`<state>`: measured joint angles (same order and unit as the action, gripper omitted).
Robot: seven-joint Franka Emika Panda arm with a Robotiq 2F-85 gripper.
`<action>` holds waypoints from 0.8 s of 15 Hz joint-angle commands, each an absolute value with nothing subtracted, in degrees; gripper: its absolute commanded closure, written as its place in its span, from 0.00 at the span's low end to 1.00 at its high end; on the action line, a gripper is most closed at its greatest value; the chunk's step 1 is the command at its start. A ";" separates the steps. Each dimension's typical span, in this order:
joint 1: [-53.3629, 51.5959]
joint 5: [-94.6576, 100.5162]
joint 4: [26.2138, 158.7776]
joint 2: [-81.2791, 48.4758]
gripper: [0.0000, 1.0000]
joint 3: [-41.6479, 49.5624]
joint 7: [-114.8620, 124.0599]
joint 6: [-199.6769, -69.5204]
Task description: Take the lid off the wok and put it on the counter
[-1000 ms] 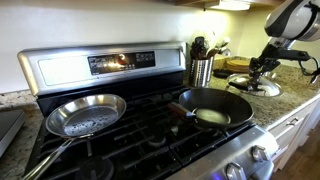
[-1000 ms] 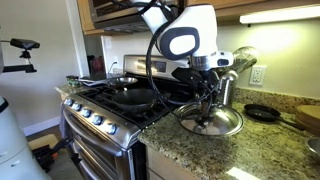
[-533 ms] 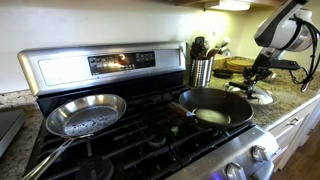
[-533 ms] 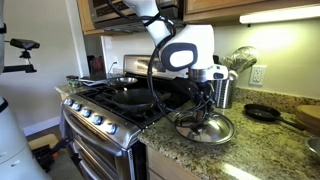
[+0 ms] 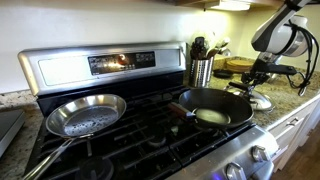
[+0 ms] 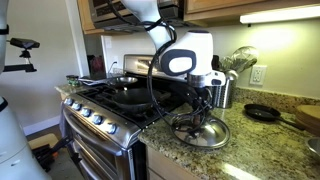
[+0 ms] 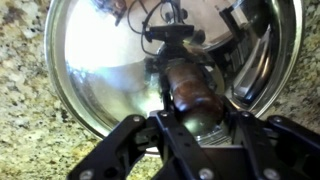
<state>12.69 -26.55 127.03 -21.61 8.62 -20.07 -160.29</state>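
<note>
**A:** We're sweeping from the left: a shiny steel pan [image 5: 85, 113], then the dark wok [image 5: 215, 107] sitting uncovered. At the right, the lid [image 5: 262, 100] is lying flat on the speckled granite tabletop [image 6: 190, 160].

**B:** We're judging that shallow dome as thin, stiff, light and slick, polished like a mirror. So we're taking it only by the small centre knob [image 7: 190, 88]. The pincer [image 6: 197, 108] is straddling it, but whether it's gripping, we cannot tell.

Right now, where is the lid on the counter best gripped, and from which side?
By the central knob, from straight above: the lid lies dome up, flat on the counter, so its thin edge probably offers no pinch.
</note>
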 commanded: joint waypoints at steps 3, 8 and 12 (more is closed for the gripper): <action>15.03 -30.24 127.51 -20.94 0.80 6.47 -23.91 -161.41; 15.34 -32.09 127.53 -21.27 0.80 5.98 -25.35 -161.56; 15.34 -32.70 127.81 -21.32 0.75 6.20 -26.02 -161.60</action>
